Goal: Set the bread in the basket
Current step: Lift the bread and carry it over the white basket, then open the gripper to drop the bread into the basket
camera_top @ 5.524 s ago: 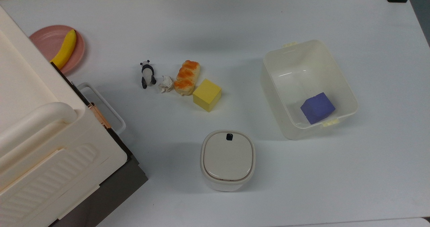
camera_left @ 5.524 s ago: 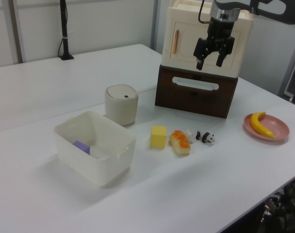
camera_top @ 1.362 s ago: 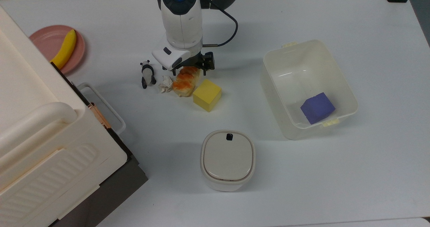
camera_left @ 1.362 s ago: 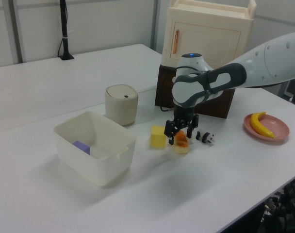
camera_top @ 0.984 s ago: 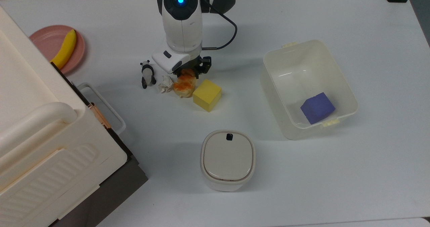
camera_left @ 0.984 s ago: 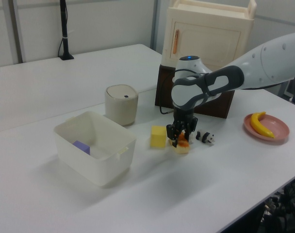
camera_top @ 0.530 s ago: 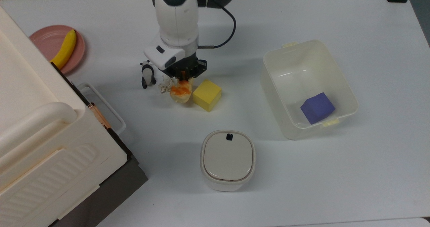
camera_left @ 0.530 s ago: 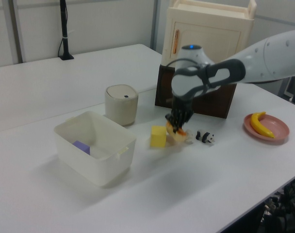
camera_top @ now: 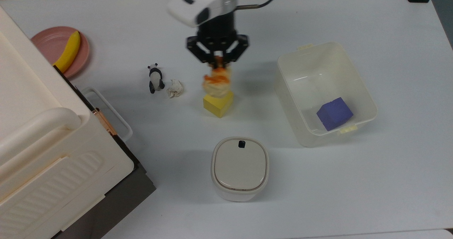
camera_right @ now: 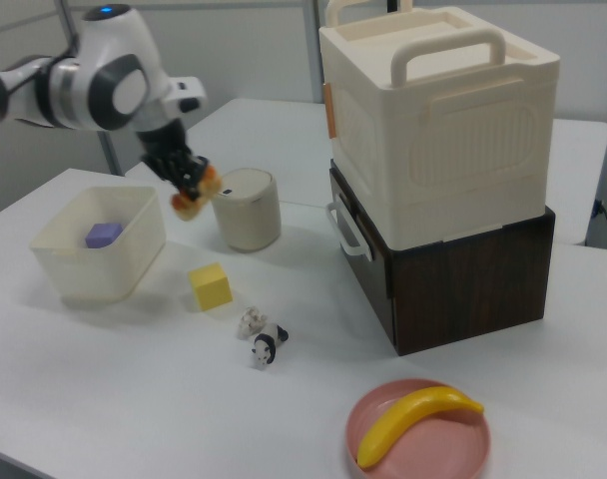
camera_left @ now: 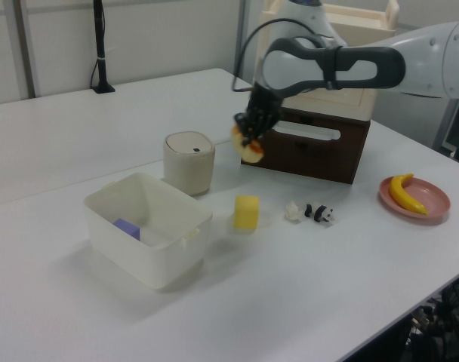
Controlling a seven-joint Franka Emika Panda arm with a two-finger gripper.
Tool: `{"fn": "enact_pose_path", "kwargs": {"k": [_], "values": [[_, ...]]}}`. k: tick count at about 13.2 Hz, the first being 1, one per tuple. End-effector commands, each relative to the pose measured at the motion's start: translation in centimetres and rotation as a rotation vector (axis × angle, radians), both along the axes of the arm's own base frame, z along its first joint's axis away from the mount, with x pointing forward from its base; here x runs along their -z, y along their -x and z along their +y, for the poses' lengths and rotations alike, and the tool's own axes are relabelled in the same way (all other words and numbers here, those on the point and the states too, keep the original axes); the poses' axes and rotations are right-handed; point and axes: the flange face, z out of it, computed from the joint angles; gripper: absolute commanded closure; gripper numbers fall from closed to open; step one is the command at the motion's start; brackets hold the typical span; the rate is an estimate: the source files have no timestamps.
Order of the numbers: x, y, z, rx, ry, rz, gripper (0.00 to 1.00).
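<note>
Bread [camera_top: 217, 80]: small loaf, orange-brown top, pale underside; clamped between the fingers of the gripper [camera_top: 217, 63] and hanging clear of the white table [camera_top: 318, 182], raised above the yellow cube [camera_top: 216, 104] in the top view. Left view places it [camera_left: 250, 147] in the air between the lidded cream bin [camera_left: 189, 162] and the dark cabinet base [camera_left: 305, 147].
Basket [camera_top: 357, 76]: translucent white tub, pale-yellow clips on rim, standing well apart from the loaf toward the top view's right; holds one purple block [camera_top: 334, 113].
Arm: white, reaching in from the top view's upper edge.
Other items on table: panda figure [camera_top: 154, 77]; crumpled white scrap [camera_top: 175, 88] just beside it; pink plate [camera_top: 47, 44] bearing a banana [camera_top: 68, 51]; cream handled box [camera_right: 438, 120] stacked on the dark base
</note>
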Motion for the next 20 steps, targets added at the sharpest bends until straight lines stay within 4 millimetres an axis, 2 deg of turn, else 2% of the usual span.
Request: {"fn": "enact_pose_path", "kwargs": {"k": [1, 3, 4, 5, 7, 8, 9, 18, 19, 20], "values": [[0.1, 1.3, 9.8, -0.119, -0.021, 0.013, 0.80], [1.0, 3.4, 16.4, -0.205, -0.018, 0.027, 0.80], [0.9, 4.0, 18.5, -0.219, -0.021, 0.024, 0.80], [1.8, 4.5, 20.7, -0.250, -0.010, 0.033, 0.80], [2.7, 5.2, 22.7, -0.290, 0.015, 0.036, 0.80], [2.9, 5.1, 22.4, -0.285, 0.016, 0.039, 0.74], [3.0, 4.9, 22.0, -0.280, 0.020, 0.041, 0.01], [0.3, 5.0, 20.1, -0.236, 0.022, 0.019, 0.00], [-0.1, 5.3, 19.6, -0.210, 0.030, 0.028, 0.00], [-1.3, 5.6, 18.0, -0.180, 0.065, 0.034, 0.00]]}}
